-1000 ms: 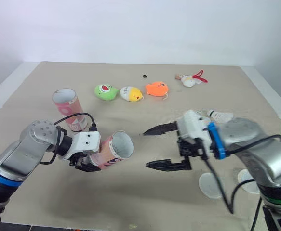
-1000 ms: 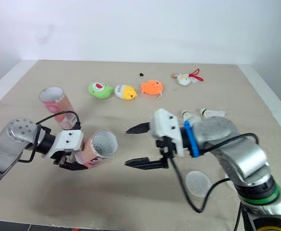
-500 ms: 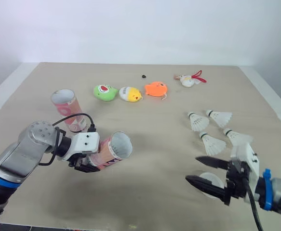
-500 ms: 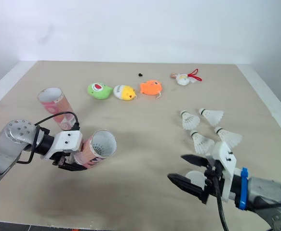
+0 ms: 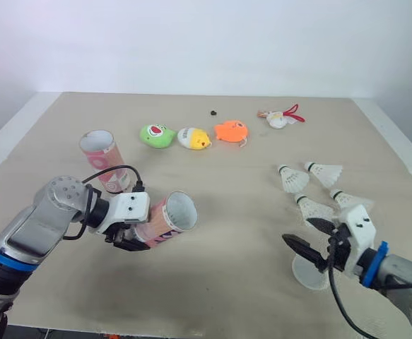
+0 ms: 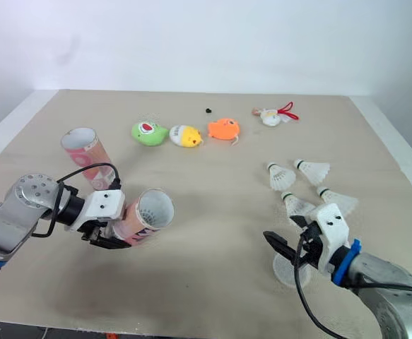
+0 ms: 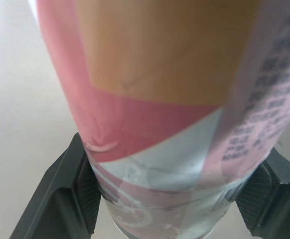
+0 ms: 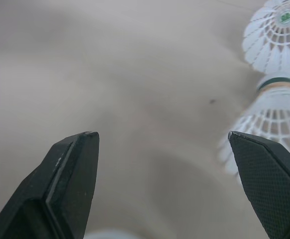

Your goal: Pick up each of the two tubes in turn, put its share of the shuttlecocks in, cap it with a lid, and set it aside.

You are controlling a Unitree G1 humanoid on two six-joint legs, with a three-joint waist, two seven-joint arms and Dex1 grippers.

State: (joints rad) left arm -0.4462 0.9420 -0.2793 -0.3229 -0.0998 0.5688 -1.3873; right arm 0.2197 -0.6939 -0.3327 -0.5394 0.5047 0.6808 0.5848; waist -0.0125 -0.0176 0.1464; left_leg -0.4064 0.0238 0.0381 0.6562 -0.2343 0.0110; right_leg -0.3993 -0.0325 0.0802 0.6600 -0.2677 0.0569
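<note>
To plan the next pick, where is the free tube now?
In the eye views the free tube stands at the left, behind the left pincer holding the other tube, left of the green toy.

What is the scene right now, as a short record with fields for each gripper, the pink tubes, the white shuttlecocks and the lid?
left gripper: shut on held pink cardboard tube, tilted, open mouth toward the right gripper
right gripper: open, empty, beside the shuttlecocks
second pink tube: standing on the beige table, uncapped
white feather shuttlecocks: four, lying on the table
translucent round lid: flat on the table, under the right gripper
</note>
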